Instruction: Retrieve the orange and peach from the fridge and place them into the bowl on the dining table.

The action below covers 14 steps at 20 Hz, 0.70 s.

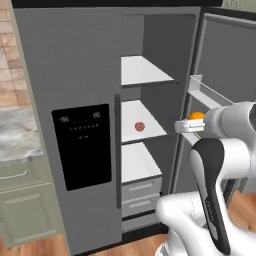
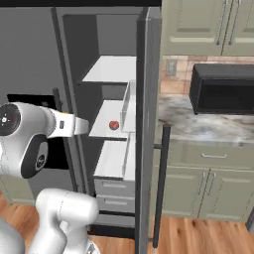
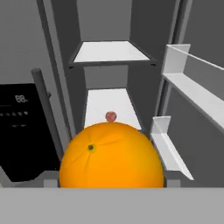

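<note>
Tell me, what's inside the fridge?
In the fridge, a peach sits alone on the middle white shelf. The top shelf looks bare. Bottom drawers are closed, so their insides stay hidden.

Flat, even rendered light; soft, slightly blurry edges.

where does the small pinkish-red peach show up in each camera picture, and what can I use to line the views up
Left base view: the small pinkish-red round peach lies on the middle white fridge shelf, centre of picture.
Right base view: on that shelf, just left of centre.
Hand view: centre, just above the big bright orange, peach at.
Shared landmark: the middle shelf.
</note>
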Available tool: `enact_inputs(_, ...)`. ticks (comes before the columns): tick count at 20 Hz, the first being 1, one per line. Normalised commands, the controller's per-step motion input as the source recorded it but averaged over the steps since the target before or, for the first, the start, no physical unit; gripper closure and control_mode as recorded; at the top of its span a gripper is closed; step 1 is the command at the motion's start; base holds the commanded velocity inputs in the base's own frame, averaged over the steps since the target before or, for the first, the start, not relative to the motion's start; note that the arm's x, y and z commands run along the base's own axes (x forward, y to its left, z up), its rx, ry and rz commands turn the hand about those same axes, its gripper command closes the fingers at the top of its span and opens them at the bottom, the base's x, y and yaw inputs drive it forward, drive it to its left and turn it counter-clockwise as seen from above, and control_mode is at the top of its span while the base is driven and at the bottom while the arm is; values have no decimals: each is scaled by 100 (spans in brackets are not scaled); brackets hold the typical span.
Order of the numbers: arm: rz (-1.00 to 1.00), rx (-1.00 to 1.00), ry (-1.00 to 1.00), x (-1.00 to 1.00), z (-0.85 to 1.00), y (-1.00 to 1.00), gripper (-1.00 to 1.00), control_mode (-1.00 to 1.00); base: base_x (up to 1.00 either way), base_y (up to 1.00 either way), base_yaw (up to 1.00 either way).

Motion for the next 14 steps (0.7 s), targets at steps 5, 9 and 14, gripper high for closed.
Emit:
enact_inputs(5, 0, 0, 0, 0, 0, 0, 100, 100, -100, 5, -25)
enact_inputs(9, 0, 0, 0, 0, 0, 0, 100, 100, -100, 18, -43)
enact_inputs(14, 0, 0, 0, 0, 0, 0, 100, 100, -100, 19, -53)
